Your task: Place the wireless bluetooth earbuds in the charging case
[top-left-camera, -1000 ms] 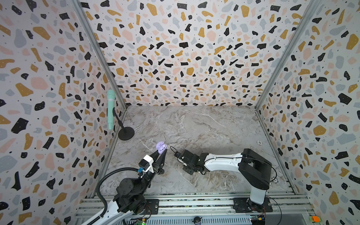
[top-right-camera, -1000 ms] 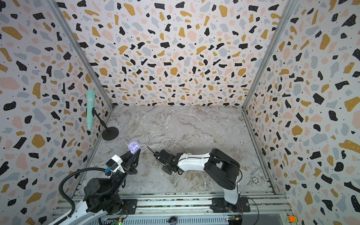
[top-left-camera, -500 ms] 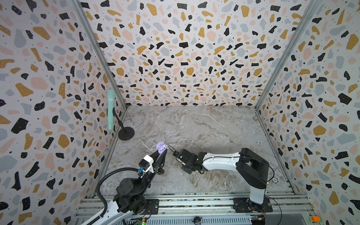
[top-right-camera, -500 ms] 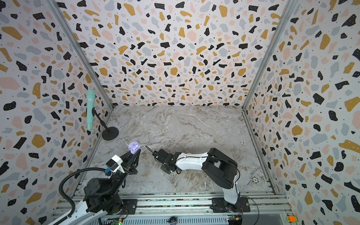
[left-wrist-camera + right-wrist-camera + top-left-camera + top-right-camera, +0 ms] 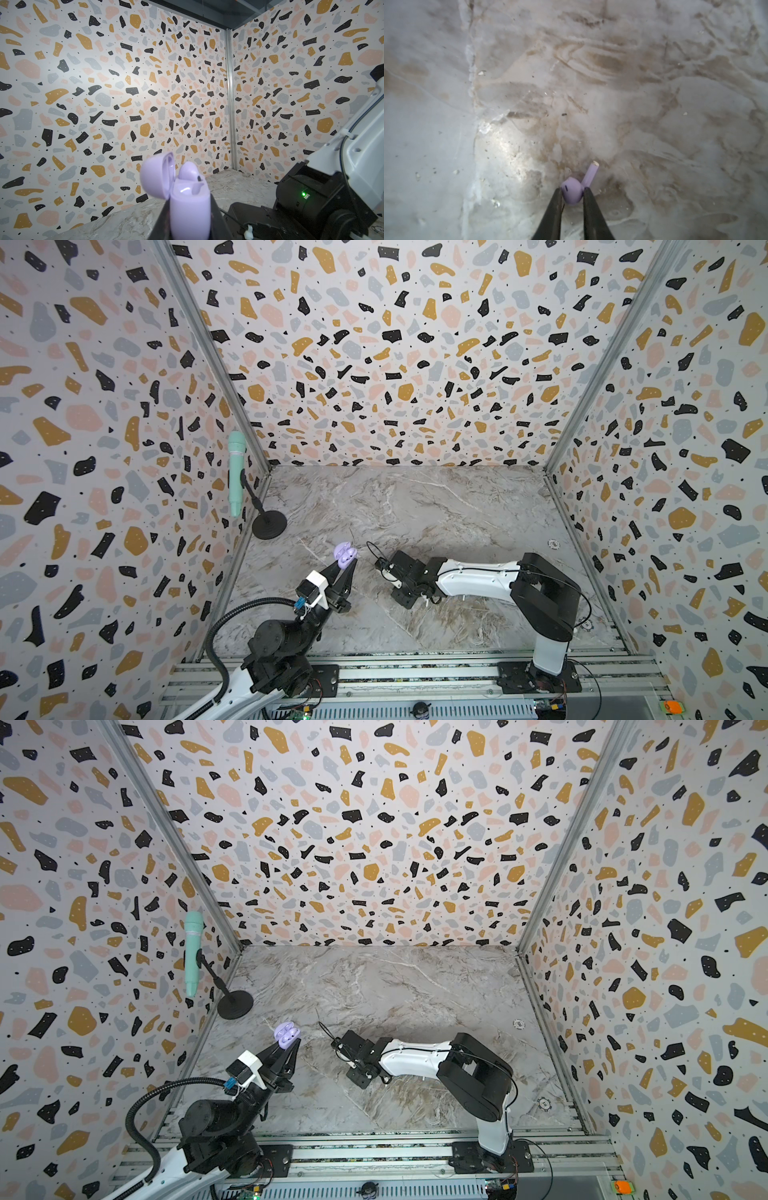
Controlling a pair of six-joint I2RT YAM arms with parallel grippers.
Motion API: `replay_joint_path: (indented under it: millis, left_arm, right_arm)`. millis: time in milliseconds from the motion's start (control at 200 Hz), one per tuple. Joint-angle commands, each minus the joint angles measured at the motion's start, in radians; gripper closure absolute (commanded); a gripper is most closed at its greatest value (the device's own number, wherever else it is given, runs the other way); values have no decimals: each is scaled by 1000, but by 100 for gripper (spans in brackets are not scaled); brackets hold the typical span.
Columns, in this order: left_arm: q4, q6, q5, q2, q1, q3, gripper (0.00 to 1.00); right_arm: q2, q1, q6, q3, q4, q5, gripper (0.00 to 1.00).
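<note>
Lavender earbud [image 5: 571,193] sat pinched by its rounded head betw. the two dark fingertips of the right gripper [image 5: 572,190], jaws closed on it w/ only a narrow gap. Its stem stuck out past the tips twd. the marble table [image 5: 457,510], pale end outermost. We couldn't tell whether that end touched the surface, tho it was close. In both top views the right arm [image 5: 407,1056] lay stretched low across the table twd. the middle, wrist angled down, so the bud itself was hidden there. The charging case [image 5: 189,205], also lavender, stood upright in the left gripper [image 5: 345,568], clamped by its lower body betw. the closed fingers and, as far as we could see, raised off the table. Its lid [image 5: 156,176] was hinged open to one side. A second earbud [image 5: 188,170] sat in the case w/ its head poking above the rim; the spot next to it was blurred and we couldn't read it. In a top view the case [image 5: 286,1036] sat left of the right arm's wrist, near but apart. A teal mic [image 5: 236,472] hung on a black stand [image 5: 269,524] by the left wall, well clear of both arms.
</note>
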Motion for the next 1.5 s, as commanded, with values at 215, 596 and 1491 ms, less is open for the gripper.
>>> replay_joint_path:
  millis: [215,596,1491]
  left_arm:
    - [27,11,3,-12,-5,-6,100]
    - [29,9,7,-5,-5,-6,100]
    - [29,11,7,-9,-5,-5,100]
  right_arm:
    - [-129,-85,97,-35,-16,-257,79]
    - [-152,-33,60,-73,-33,-149,72]
    - [13,-21,112,34,-96,117,76]
